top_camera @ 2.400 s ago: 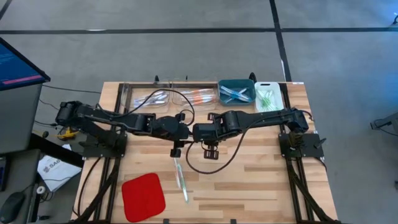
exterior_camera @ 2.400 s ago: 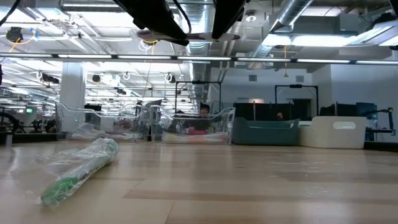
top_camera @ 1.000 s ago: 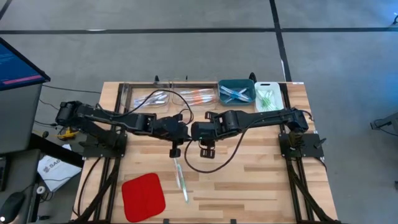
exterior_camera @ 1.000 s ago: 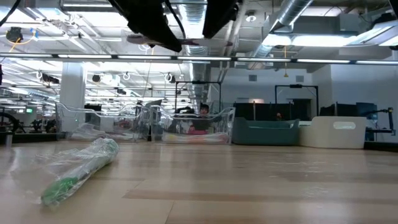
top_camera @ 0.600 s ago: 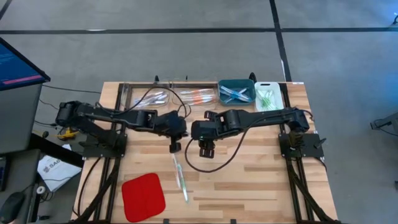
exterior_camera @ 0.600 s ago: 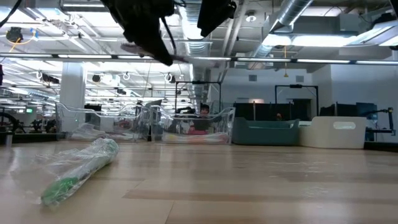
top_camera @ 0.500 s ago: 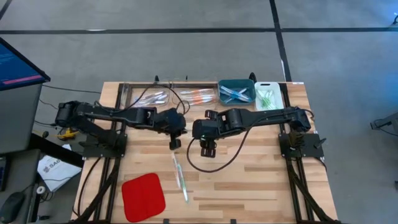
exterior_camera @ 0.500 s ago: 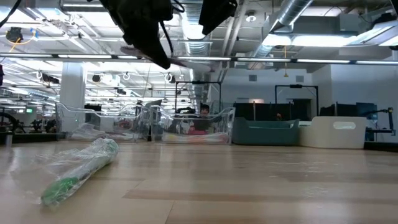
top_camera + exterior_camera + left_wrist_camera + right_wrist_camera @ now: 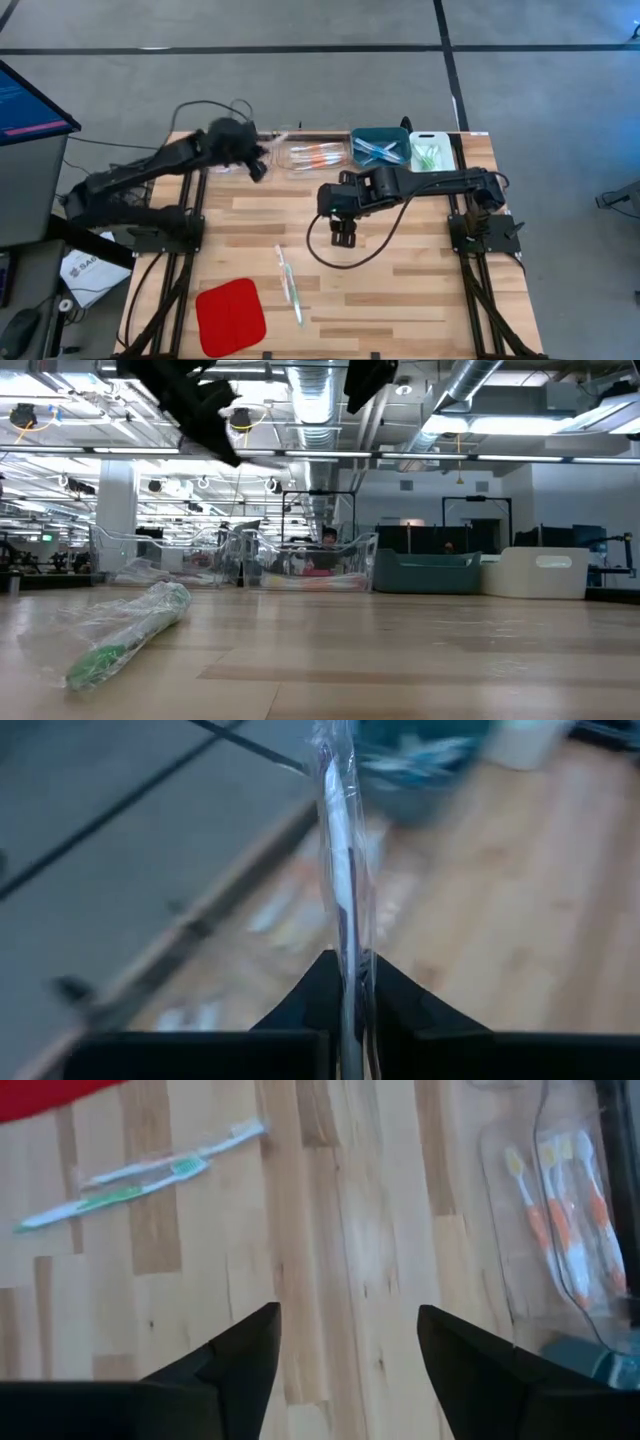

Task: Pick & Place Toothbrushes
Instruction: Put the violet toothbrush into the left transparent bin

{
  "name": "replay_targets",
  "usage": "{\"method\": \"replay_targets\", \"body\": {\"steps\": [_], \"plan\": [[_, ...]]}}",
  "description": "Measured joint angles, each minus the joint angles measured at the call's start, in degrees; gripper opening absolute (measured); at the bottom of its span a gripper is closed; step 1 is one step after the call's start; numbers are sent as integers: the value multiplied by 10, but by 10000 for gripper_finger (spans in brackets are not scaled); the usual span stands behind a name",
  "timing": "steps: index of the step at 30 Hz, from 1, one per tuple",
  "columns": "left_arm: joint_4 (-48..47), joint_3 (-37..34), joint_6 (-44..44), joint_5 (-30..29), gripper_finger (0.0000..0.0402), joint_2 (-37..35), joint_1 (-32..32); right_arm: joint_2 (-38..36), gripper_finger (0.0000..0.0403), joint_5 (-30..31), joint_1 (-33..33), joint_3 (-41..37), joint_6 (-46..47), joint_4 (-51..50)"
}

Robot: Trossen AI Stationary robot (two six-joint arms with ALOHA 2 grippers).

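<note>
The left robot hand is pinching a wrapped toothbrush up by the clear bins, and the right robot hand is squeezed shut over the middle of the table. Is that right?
Not quite. The right gripper is open, not shut: the right wrist view shows its fingers wide apart with bare table between them. The rest holds: the left wrist view shows the left gripper pinching a wrapped toothbrush, up by the clear bins in the high view.
</note>
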Motion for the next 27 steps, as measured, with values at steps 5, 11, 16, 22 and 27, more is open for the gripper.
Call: {"method": "replay_targets", "body": {"steps": [5,11,16,22,27], "plan": [[-2,-25,92,61,16,-9,117,-4,229,0,3,1,18,14],[-7,-29,109,118,16,17,208,-3,228,0,7,0,19,27],[-9,-60,171,147,16,18,257,-4,228,0,6,0,28,22],[-2,-120,214,204,16,18,328,-7,229,0,7,0,43,19],[31,-159,247,245,16,20,375,-7,228,0,6,0,44,20]]}}
